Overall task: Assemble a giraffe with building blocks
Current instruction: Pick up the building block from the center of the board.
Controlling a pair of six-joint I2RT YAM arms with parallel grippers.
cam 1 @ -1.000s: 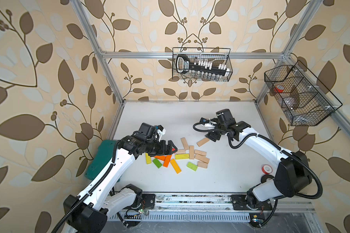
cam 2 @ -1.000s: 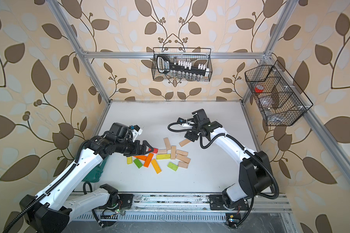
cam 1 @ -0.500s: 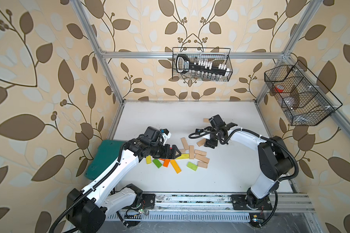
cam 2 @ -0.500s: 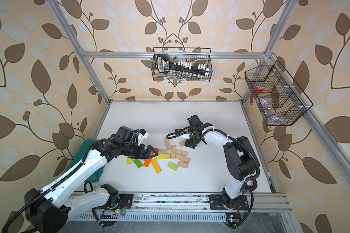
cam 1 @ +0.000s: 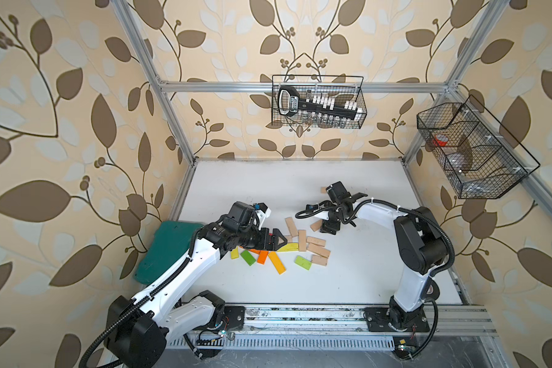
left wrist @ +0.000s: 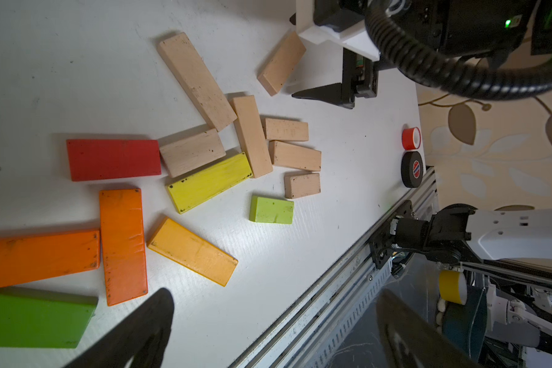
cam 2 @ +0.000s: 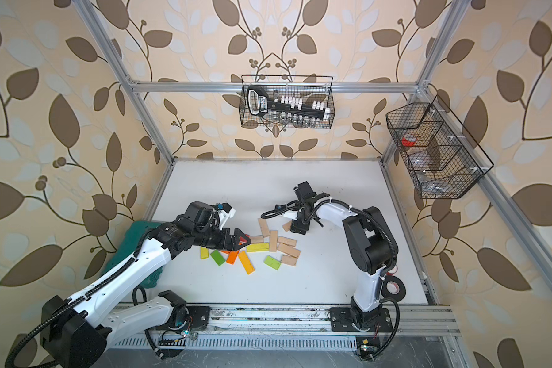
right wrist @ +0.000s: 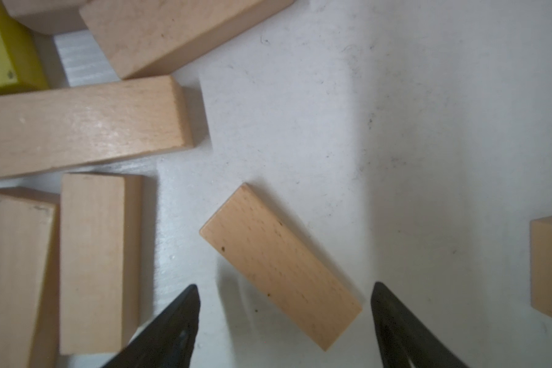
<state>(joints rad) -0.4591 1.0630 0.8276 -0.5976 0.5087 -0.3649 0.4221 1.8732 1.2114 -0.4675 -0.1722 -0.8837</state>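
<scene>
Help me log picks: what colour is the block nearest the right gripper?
The block is plain pale wood; clearest in the right wrist view.

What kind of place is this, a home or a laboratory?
Probably a laboratory robot cell: two arms bolted to a metal rail, an aluminium frame holding wallpaper panels, and hanging wire baskets.

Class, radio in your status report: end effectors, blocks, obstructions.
Left end effector open, near coloured blocks. Right end effector open, straddling plain block, not gripped. Giraffe unassembled. No obstruction seen.
</scene>
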